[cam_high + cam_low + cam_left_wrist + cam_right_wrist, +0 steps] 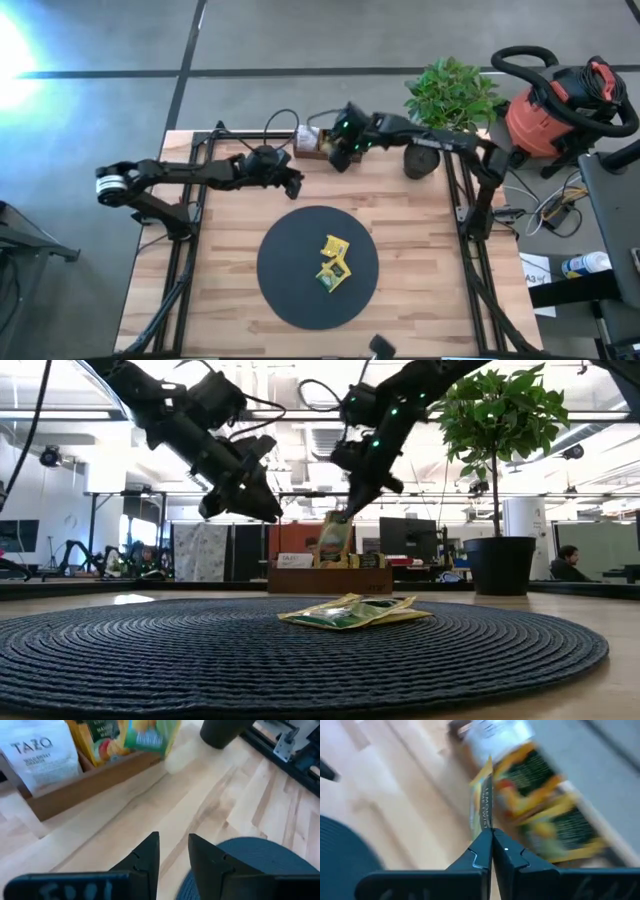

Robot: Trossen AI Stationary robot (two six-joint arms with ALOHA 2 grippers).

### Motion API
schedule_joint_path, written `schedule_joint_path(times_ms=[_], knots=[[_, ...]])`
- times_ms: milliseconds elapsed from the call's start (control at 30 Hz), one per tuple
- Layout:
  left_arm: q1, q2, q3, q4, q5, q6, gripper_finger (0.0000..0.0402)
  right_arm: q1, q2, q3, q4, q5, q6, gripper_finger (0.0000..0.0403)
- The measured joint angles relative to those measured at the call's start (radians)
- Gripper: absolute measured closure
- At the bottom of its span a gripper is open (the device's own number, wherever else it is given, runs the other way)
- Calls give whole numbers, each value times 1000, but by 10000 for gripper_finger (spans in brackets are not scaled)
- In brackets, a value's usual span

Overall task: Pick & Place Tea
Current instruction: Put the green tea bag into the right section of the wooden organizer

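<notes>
Pinched edge-on in the right gripper [491, 834], one yellow tea packet [482, 802] hangs just above the wooden tray [330, 580] at the table's far edge. Two more tea packets [334, 262] lie on the black mat [290, 285], nearer than the tray. Left gripper [172, 851] hovers between tray and mat, fingers slightly parted, holding nothing.

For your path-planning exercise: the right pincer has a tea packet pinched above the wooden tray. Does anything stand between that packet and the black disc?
Nothing visible does. The right pincer holds the tea packet over the wooden tray; only bare table separates it from the black disc. The left pincer hangs open beside that route, near the disc's far edge.
</notes>
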Motion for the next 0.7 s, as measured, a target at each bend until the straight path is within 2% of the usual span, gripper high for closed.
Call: schedule_joint_path(times_ms=[133, 367, 500, 700], knots=[[0, -6, 0, 3, -5, 0, 303, -73, -25, 20, -46, 53, -169, 394], [0, -4, -2, 4, -5, -1, 303, -145, -18, 15, -131, 26, -361, 394], [1, -4, -2, 4, -5, -2, 303, -149, -3, 6, -127, -34, -403, 394], [2, -4, -2, 4, -24, -1, 303, -148, 30, -2, -114, -35, -423, 394]])
